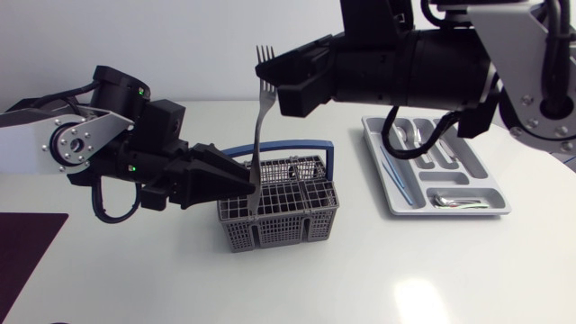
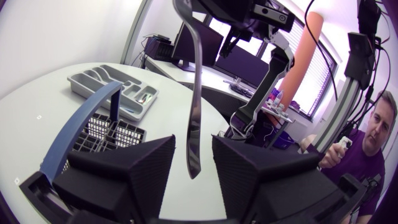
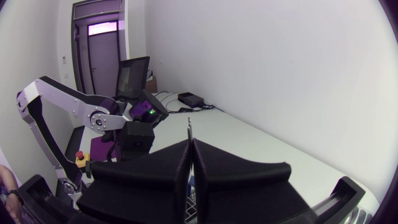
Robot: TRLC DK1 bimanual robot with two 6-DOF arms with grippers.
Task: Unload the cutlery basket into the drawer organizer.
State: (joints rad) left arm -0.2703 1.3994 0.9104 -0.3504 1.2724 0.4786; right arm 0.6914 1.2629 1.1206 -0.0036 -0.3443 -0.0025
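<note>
Fork [image 1: 261, 135] held upright over a grey cutlery basket [image 1: 286, 220], tines pointing up. The right gripper [image 1: 274, 88], on the arm coming in from the right, is clamped across the fork's tines. In the right wrist view its two fingers are pressed together, and only the thin tip of the fork [image 3: 189, 127] shows above them.

The left gripper [image 1: 247, 185] sits low beside the basket, at the level of the fork's handle end. In the left wrist view the handle [image 2: 196, 93] hangs between its two fingers [image 2: 149, 165] with a gap on each side, so this gripper [image 2: 194, 152] is parted and holds nothing.

The basket stands near the middle of the white worktop [image 1: 432, 270]. It has mesh walls and a blue handle [image 1: 288, 144] arching over it.

A grey drawer organizer [image 1: 477, 175] lies well apart to the right. Several pieces of cutlery already lie in its compartments, among them a spoon [image 1: 445, 200] in the compartment nearest the worktop's front edge.
</note>
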